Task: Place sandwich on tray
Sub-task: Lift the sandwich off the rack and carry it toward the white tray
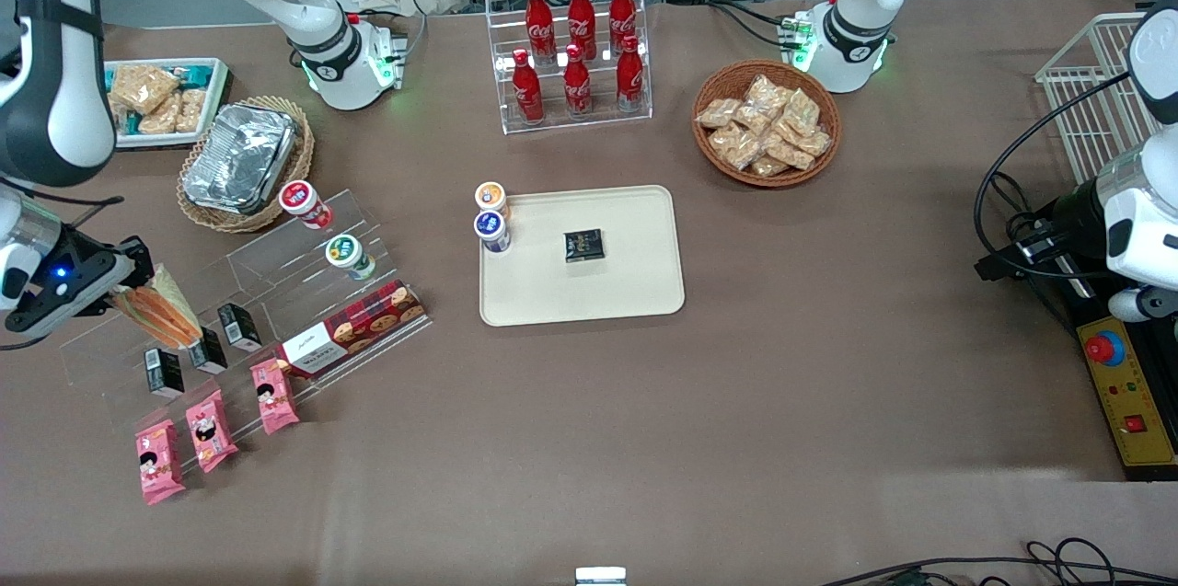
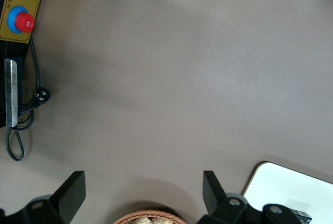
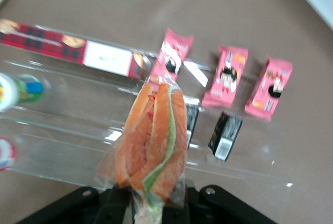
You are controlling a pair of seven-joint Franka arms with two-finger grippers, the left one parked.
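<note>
The sandwich (image 1: 158, 310) is a clear-wrapped wedge with orange and green layers. My right gripper (image 1: 118, 293) is shut on it and holds it above the clear acrylic display steps (image 1: 267, 278) at the working arm's end of the table. In the right wrist view the sandwich (image 3: 153, 141) sticks out from between the fingers, and my gripper (image 3: 151, 206) pinches its wrapped base. The cream-beige tray (image 1: 635, 287) lies mid-table, well off toward the parked arm from the sandwich. It shows partly in the left wrist view (image 2: 291, 185).
On the tray lies a small black packet (image 1: 583, 246), with two small cups (image 1: 491, 216) at its corner. The steps carry a red cookie box (image 1: 354, 326), black packets (image 1: 210, 350), pink snack packets (image 1: 212, 430) and cups. A bottle rack (image 1: 575, 52), wicker cracker basket (image 1: 767, 123) and foil container (image 1: 241, 155) stand farther back.
</note>
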